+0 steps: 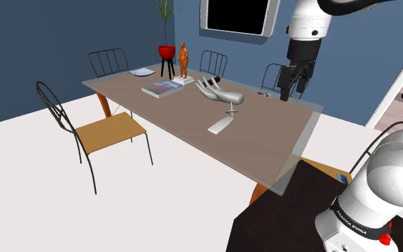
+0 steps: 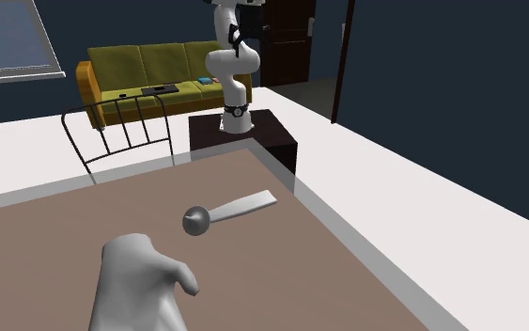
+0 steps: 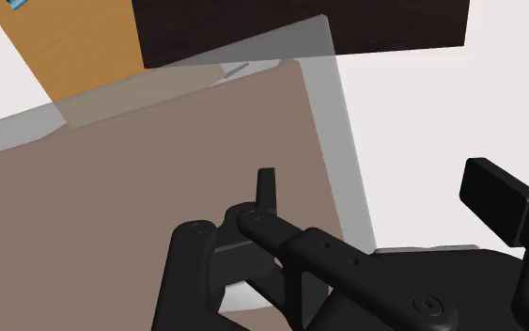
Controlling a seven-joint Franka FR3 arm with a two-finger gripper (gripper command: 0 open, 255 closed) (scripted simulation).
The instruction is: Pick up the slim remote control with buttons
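**Open claw hangs well to one side of the slim remote**

The likeliest match for the remote (image 1: 263,94) is a thin, pale strip. It lies flat on the table (image 1: 192,139) in front of the grey hand sculpture, at the end nearest the arm, and nothing touches it. It is too small for me to make out any buttons. Because it lies flat and low, I judge that only a grip from above, across its narrow width, will do.

That would explain the claw (image 1: 290,91), which points straight down and hangs above the table, well to the shoulder view's right of the remote rather than over it. Its two fingers (image 3: 266,188) stand well apart. They hold nothing and touch nothing. It must shift sideways before it drops, and a strip this thin could skid if the fingers meet it off-centre.

Further out along the table is the grey hand sculpture (image 1: 221,93). Beyond it lie a book (image 1: 162,88) and an orange figurine (image 1: 183,61). The hand is close beside the remote; the other two are well apart from it and out of the way.
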